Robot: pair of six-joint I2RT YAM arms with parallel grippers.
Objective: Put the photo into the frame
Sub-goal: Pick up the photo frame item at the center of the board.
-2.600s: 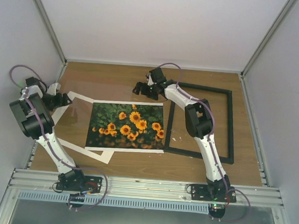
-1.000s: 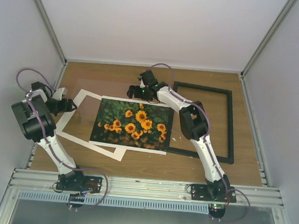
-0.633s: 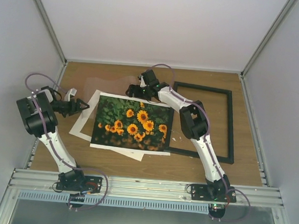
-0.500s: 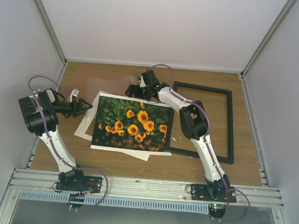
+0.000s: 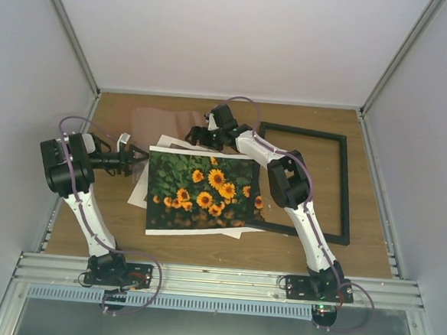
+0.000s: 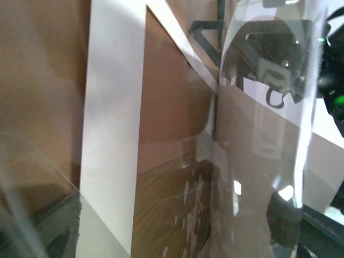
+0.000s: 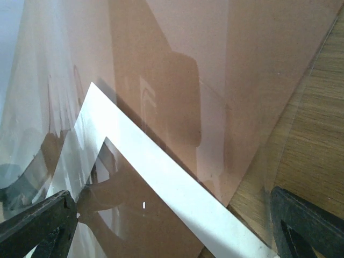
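Observation:
The photo (image 5: 205, 193), orange sunflowers on dark green, lies mid-table on top of a white mat (image 5: 138, 186). Its right edge overlaps the left bar of the black frame (image 5: 342, 185), which lies flat at the right. My left gripper (image 5: 136, 160) is at the stack's left edge, jaws wide and open. In its wrist view the mat (image 6: 110, 134) and a brown board (image 6: 166, 102) show through a clear sheet (image 6: 263, 161). My right gripper (image 5: 197, 135) hovers at the stack's far edge, open. Its fingers (image 7: 37, 220) stand either side of the mat's strip (image 7: 177, 188).
A brown backing board (image 5: 158, 121) lies at the back left, under the glossy clear sheet. In the right wrist view the board (image 7: 215, 64) sits beyond the mat, with bare wooden table (image 7: 317, 134) to its right. Enclosure walls close in on three sides.
The photo and the mat beneath it have slid and turned toward the frame. My left arm has swung right along with them and its jaws have widened. My right gripper has barely moved.

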